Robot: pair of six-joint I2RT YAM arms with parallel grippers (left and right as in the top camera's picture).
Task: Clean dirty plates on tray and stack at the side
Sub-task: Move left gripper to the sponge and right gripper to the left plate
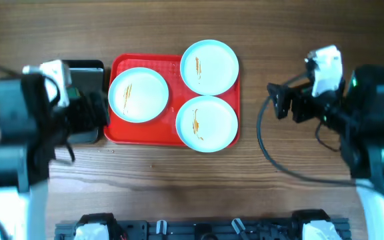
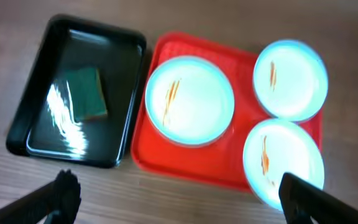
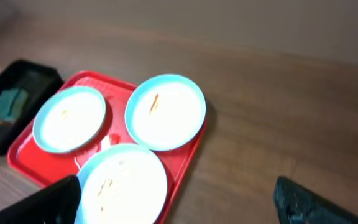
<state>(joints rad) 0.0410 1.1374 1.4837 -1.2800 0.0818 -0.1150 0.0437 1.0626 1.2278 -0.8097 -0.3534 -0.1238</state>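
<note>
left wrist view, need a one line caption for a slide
Green sponge in black tray beside red tray holding three smeared white plates.

Overhead, the left arm (image 1: 25,133) covers most of the black tray (image 1: 85,67) by the bench (image 1: 192,27)'s left edge. The right wrist view is pretty blurry: the sponge (image 3: 8,106) is just a greenish blob, and the nearest plate (image 3: 123,183) runs off the bottom edge.

3 plates (image 1: 209,67) fill tray (image 1: 139,132), black tray (image 1: 89,70) just beside its L edge, table (image 1: 255,40) open to R
</note>
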